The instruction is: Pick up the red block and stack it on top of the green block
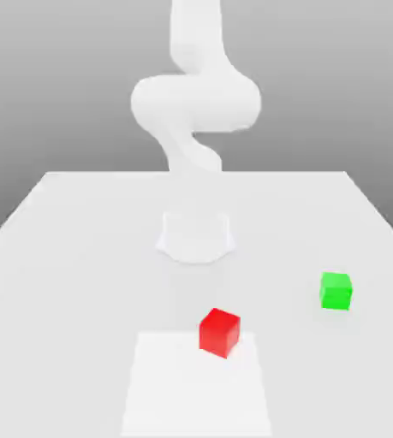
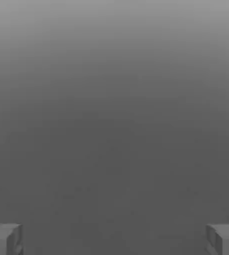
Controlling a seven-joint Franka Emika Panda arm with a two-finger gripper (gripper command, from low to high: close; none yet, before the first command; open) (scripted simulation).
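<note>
You have a red block [image 1: 219,332]: matte cube, one corner turned toward the camera, near the worktop's [image 1: 80,257] front. Green block [image 1: 336,291]: matte cube, well apart, toward the exterior view's right. Pincer [image 2: 114,239]: wide, empty.

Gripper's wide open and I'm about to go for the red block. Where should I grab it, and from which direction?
Come straight down from above and close on two opposite vertical faces of the red block. It is a small plain cube lying flat on the table, turned a little in the exterior view, so turn the wrist to square the fingertips with its faces. The green block stands well apart, so it should not interfere.
</note>
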